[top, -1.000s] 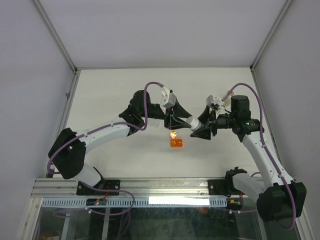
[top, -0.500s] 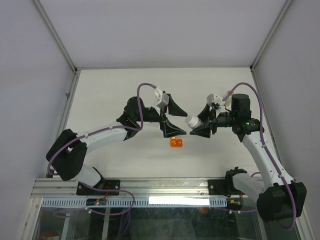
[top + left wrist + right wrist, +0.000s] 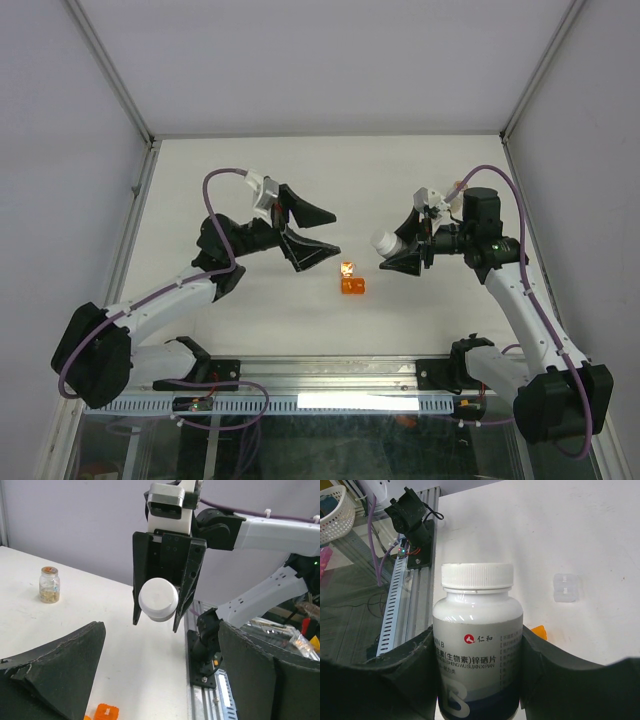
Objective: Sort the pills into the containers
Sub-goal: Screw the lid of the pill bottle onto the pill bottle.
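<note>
My right gripper [image 3: 392, 248] is shut on a white bottle [image 3: 477, 615] with a dark band, holding it sideways above the table; the left wrist view shows its cap [image 3: 158, 600] end-on. My left gripper [image 3: 334, 232] is open and empty, raised to the left of a stubby orange cup [image 3: 352, 286]. A smaller bright orange piece [image 3: 347, 268] sits just behind the cup. A clear vial [image 3: 49, 584] stands upright on the table with tan pills [image 3: 49, 597] in its bottom; the top view shows only part of it.
A small clear plastic piece [image 3: 566, 587] lies on the table beyond the bottle. The aluminium rail [image 3: 330, 375] with both arm bases runs along the near edge. Enclosure posts [image 3: 130, 190] bound the sides. A white basket [image 3: 335, 510] sits off the table.
My left gripper has opened and drawn back up and to the left, leaving the small orange piece on the table beside the cup. The right arm and its bottle have not moved.
</note>
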### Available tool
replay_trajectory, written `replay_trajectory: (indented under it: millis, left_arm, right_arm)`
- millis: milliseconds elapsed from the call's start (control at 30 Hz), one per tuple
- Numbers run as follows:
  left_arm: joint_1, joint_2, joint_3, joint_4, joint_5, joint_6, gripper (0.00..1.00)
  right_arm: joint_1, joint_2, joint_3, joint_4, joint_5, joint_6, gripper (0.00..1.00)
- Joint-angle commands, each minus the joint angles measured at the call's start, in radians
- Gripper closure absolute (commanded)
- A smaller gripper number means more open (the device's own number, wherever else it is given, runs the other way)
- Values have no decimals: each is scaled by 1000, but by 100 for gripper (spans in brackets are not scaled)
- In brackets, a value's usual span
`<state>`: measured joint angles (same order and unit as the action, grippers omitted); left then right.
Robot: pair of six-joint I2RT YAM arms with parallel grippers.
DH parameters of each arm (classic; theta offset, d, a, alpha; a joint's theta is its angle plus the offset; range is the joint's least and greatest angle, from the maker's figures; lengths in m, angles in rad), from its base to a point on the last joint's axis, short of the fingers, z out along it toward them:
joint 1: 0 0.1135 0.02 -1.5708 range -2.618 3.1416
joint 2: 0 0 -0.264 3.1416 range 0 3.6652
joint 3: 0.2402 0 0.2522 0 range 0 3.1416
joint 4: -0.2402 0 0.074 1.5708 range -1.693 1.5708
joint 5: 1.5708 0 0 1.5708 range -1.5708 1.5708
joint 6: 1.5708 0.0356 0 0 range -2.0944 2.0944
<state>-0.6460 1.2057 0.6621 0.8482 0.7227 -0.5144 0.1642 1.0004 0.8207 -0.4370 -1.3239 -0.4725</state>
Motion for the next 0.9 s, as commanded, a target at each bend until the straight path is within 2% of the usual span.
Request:
replay_trajectory:
  millis: [0, 200, 533, 633, 733, 867]
  left_arm:
    - [8, -58, -40, 68, -71, -99, 1]
    - [13, -69, -84, 90, -99, -171, 1]
    - [0, -152, -78, -122, -218, -206, 7]
    - [-67, -191, -47, -260, -334, -120, 8]
    - [-180, -201, 31, -444, -505, -4, 8]
    - [-251, -187, 98, -534, -609, 36, 8]
  right_arm:
    - [-1, -9, 39, 44, -9, -4, 100]
    - [-3, -11, 38, 44, -12, -5, 100]
    - [-5, -13, 38, 44, -14, -6, 100]
    - [-5, -14, 36, 46, -14, -6, 100]
    - [-6, -14, 36, 46, -14, -6, 100]
    - [-7, -13, 36, 46, -14, -5, 100]
